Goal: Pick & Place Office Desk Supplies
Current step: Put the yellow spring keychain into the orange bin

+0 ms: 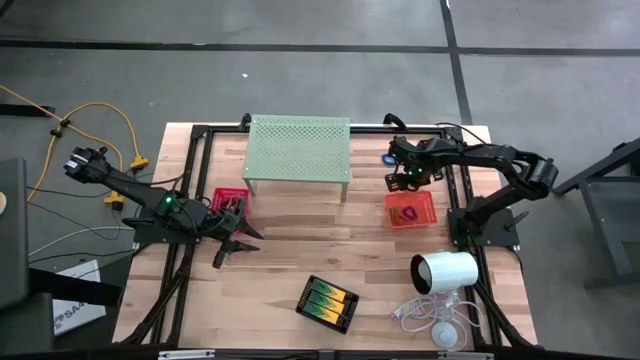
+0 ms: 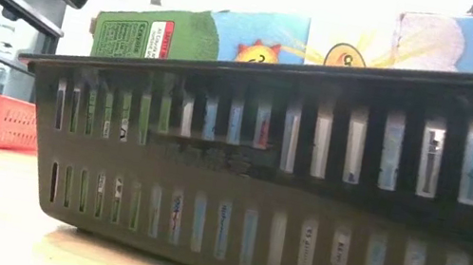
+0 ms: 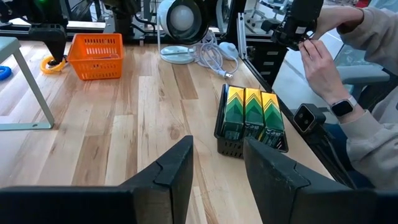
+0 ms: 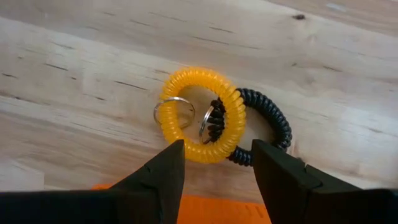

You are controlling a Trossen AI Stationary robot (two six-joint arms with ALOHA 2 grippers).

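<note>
Under my right hand (image 4: 214, 165) I see two coil rings lying flat on the tabletop (image 4: 74, 74): one yellow coil ring (image 4: 200, 115) and one black coil ring (image 4: 264, 127), overlapping, each with a small metal key ring. The yellow one sits just ahead of the fingertips, partly between them, and the fingers are spread with nothing pinched. From above, this hand hangs at the far right of the tabletop, just beyond the orange tray (image 1: 411, 210), which holds one small purple ring. One blue ring (image 1: 388, 158) lies near the pale green stand (image 1: 298, 150).

My left hand (image 3: 216, 171) is also spread and empty, high over the wood near the red tray (image 1: 229, 201). Ahead of it I count one black tray (image 3: 249, 118) holding three yellow-and-green packs, well apart from both hands. One white cylinder (image 1: 445, 272) lies near the front right edge. A person's hand (image 3: 323, 59) shows beyond the tabletop
</note>
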